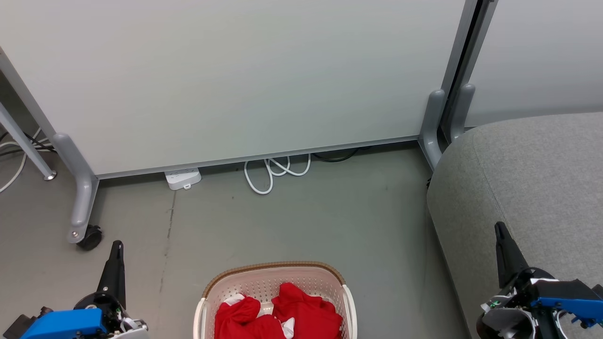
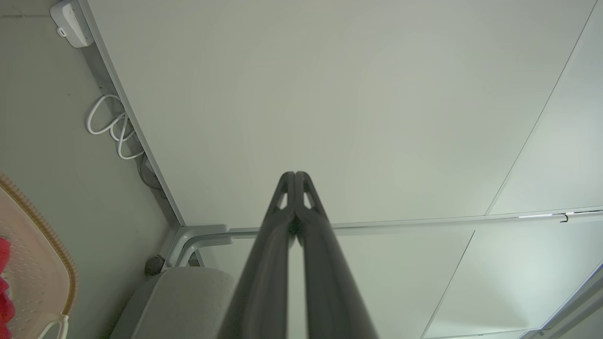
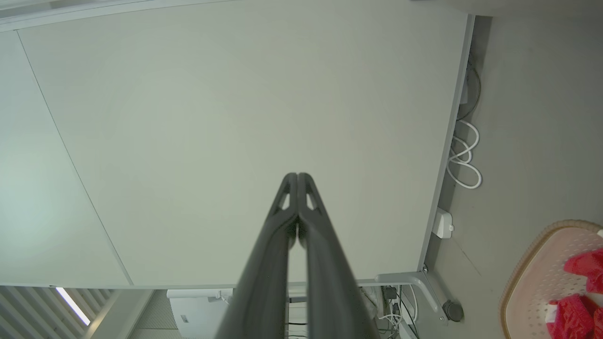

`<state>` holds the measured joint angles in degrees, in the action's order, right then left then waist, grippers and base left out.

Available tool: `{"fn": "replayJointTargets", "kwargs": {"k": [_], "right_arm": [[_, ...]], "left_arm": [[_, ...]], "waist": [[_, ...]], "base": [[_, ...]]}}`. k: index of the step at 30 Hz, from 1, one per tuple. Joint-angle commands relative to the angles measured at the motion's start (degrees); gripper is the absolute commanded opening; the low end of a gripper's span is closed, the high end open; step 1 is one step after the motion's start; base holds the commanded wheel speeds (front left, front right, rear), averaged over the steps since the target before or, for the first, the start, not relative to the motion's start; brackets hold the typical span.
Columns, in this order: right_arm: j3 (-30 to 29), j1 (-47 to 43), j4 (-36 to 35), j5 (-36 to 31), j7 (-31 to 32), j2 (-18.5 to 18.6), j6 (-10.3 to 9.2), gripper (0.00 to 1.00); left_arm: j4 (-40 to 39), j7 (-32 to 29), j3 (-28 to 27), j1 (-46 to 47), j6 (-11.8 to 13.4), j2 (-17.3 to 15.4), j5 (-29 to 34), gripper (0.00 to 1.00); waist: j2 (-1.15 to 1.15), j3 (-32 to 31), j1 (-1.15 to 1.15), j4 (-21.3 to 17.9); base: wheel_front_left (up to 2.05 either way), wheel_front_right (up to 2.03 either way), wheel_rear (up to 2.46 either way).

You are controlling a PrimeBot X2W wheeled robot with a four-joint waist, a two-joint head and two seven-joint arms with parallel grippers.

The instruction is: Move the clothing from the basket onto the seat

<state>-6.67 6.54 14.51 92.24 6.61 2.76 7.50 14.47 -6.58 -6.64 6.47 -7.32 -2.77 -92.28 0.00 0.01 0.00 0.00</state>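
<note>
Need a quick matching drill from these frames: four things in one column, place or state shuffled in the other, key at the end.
Things
1. clothing
2. seat
3. power strip
4. left gripper

Place or state
a. grey, to the right of the basket
b. shut, holding nothing
c. red, lying in the basket
d. white, on the floor at the foot of the panel

Pairs: 1-c, 2-a, 3-d, 4-b
</note>
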Motion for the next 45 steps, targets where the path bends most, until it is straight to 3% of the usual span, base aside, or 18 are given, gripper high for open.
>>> {"fn": "replayJointTargets", "kwargs": {"k": [1,26,27,36,45], "right_arm": [[0.1,0.3,-0.2,0.2,0.2,0.2,-0.02,0.00],[0.1,0.3,-0.2,0.2,0.2,0.2,-0.02,0.00],[0.0,0.0,0.0,0.0,0.0,0.0,0.00,1.00],[0.2,-1.4,2.0,-1.9,-1.6,-0.2,-0.01,1.00],[0.9,-0.7,0.8,-11.5,-4.1,-0.2,-0.01,1.00]], "left_arm": [[-0.1,-0.2,-0.1,0.4,-0.4,-0.1,-0.1,0.00],[-0.1,-0.2,-0.1,0.4,-0.4,-0.1,-0.1,0.00],[0.0,0.0,0.0,0.0,0.0,0.0,0.0,1.00],[1.5,1.7,0.7,-1.1,0.1,0.5,1.6,1.00],[0.5,4.2,0.9,0.2,0.1,0.4,10.4,1.00]], "waist": [[0.00,0.0,0.00,0.0],[0.00,0.0,0.00,0.0],[0.00,0.0,0.00,0.0],[0.00,0.1,0.00,0.0],[0.00,0.2,0.00,0.1]], "base": [[0.00,0.00,0.00],[0.00,0.00,0.00],[0.00,0.00,0.00],[0.00,0.00,0.00],[0.00,0.00,0.00]]}}
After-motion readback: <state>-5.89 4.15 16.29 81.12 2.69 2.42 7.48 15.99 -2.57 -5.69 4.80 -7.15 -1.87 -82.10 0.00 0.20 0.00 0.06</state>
